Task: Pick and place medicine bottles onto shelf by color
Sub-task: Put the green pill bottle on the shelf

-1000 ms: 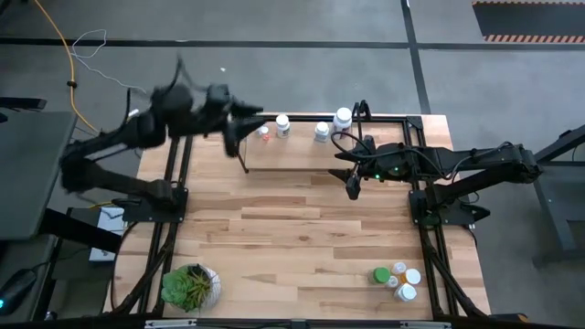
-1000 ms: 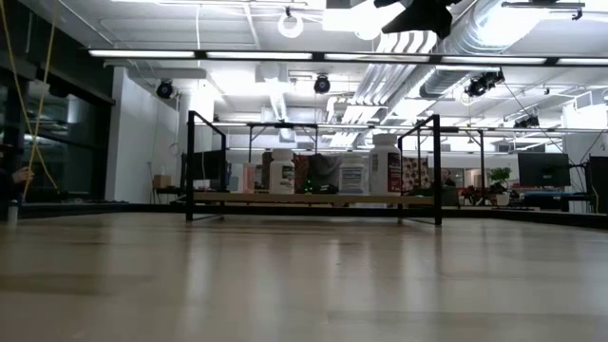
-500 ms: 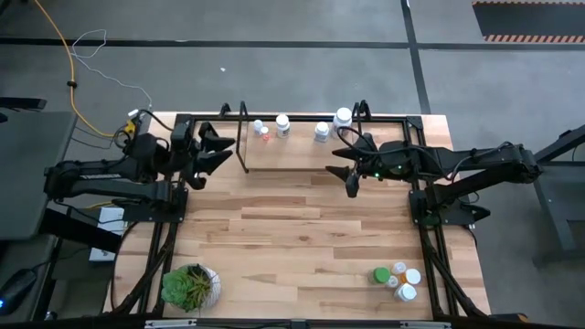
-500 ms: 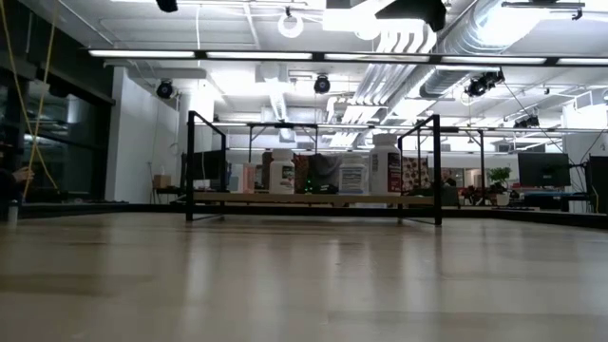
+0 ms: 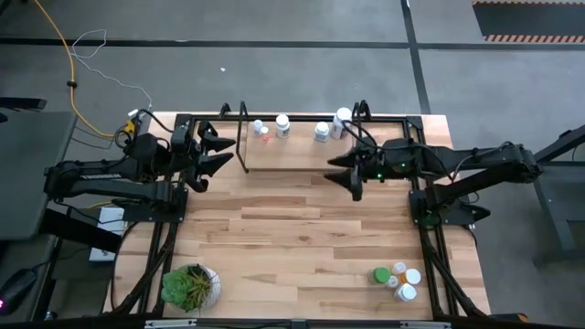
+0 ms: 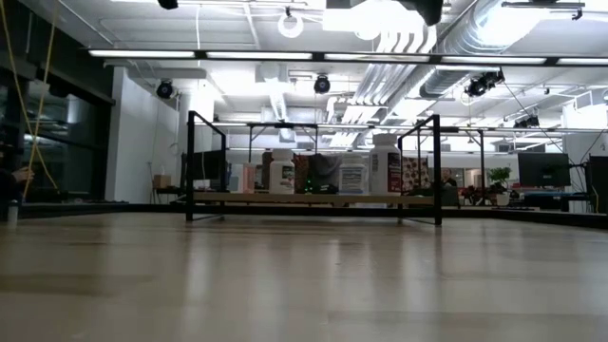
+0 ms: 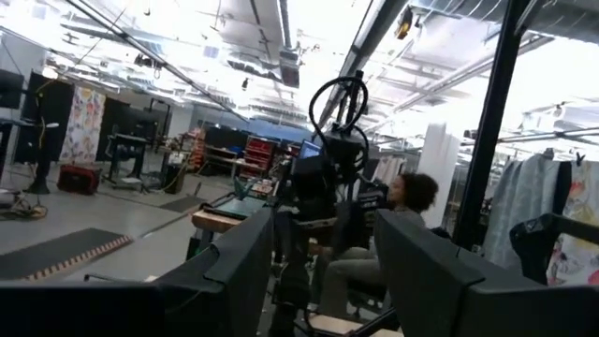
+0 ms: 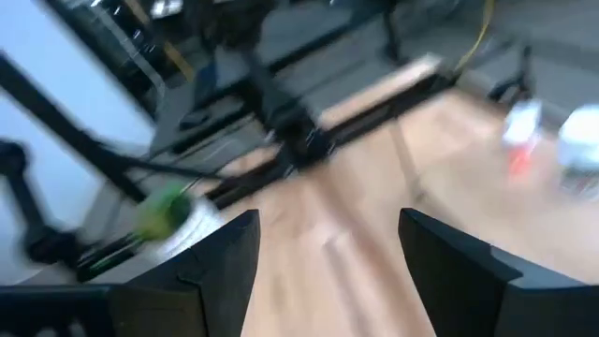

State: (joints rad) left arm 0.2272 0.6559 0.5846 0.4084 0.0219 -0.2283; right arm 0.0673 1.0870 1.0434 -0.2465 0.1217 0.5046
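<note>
The shelf (image 5: 291, 155) is standing at the far edge of the table (image 5: 292, 238), and five medicine bottles (image 5: 282, 125) are standing on its board: a small white one and a small one with orange contents toward the left end, then three white ones running to the right end. A second group of medicine bottles (image 5: 396, 277), green, orange and white, is clustered near the table's front right corner, and a potted plant (image 5: 189, 285) is sitting at the front left corner. The left end effector (image 5: 212, 152) is hanging just left of the shelf, fingers spread and empty. The right end effector (image 5: 348, 170) is hanging over the shelf's front right corner, fingers apart, gripping nothing.
</note>
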